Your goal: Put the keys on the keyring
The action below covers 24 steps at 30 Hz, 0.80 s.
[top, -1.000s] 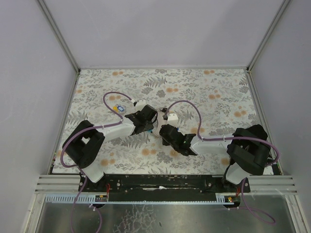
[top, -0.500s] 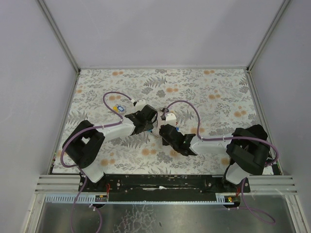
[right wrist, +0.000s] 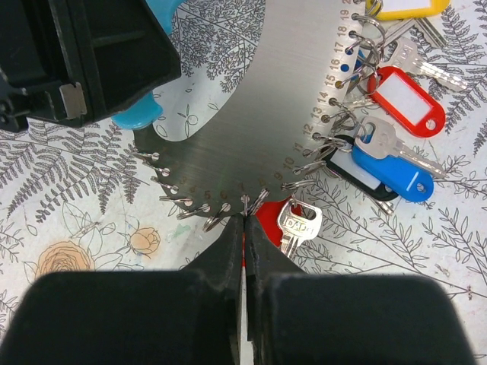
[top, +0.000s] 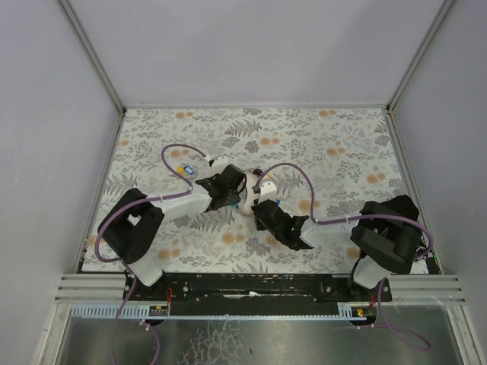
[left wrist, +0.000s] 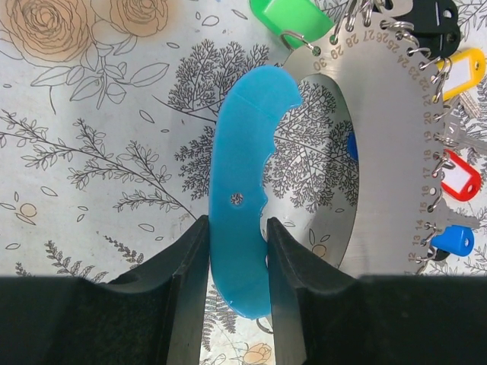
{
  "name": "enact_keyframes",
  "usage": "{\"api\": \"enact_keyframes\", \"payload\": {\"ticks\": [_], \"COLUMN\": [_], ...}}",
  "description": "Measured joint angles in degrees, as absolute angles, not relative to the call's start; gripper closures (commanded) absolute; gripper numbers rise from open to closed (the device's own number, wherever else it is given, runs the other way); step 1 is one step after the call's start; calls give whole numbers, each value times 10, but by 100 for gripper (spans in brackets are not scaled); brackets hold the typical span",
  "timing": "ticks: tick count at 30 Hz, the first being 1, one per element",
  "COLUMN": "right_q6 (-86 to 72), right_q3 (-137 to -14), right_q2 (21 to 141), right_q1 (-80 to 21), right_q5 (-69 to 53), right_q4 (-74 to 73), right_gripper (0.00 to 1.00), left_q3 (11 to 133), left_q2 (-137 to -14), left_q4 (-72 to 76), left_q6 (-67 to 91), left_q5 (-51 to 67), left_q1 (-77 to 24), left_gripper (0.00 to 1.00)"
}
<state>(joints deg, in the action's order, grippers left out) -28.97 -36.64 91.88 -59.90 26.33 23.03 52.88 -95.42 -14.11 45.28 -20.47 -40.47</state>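
The keyring is a silvery crescent plate [left wrist: 380, 167] with numbered holes and a light-blue curved strap [left wrist: 242, 205]. My left gripper [left wrist: 237, 225] is shut on that strap, one finger on each side. Keys with green [left wrist: 293, 15], yellow [left wrist: 462, 68], red [left wrist: 460, 176] and blue [left wrist: 450, 240] caps hang from small rings on the plate's rim. My right gripper [right wrist: 244, 220] is shut, its tips against a small ring on the rim [right wrist: 245, 202]. Beside them lie a silver key [right wrist: 298, 222] and a red cap [right wrist: 268, 217]. From above, both grippers meet at the keyring [top: 248, 199].
A small yellow and blue item [top: 183, 169] lies on the flowered tablecloth behind the left arm, beside its purple cable [top: 171, 152]. Red [right wrist: 403, 99] and blue [right wrist: 392, 171] capped keys fan out on the right of the plate. Metal rails [top: 99, 68] frame the table.
My right gripper has closed from partly open to shut at the plate's rim. The left gripper has kept its hold on the blue strap without moving.
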Motion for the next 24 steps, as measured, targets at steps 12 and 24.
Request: {"api": "enact_keyframes", "payload": {"ticks": [12,24], "right_q6": [-227,-124], "right_q3": [-318,-293], "right_q2": [904,856], "right_q1": [-600,-600], "right_q5": [210,182], "right_q4": [325,333], "right_gripper": [100,100], "left_q3": [434,386], "left_q2": [-910,-802], "left_q4": [-63,-80], "left_q6": [479,466], "left_q5": [-72,-21], "left_q1": [-339,-307], "left_gripper": [73,46]}}
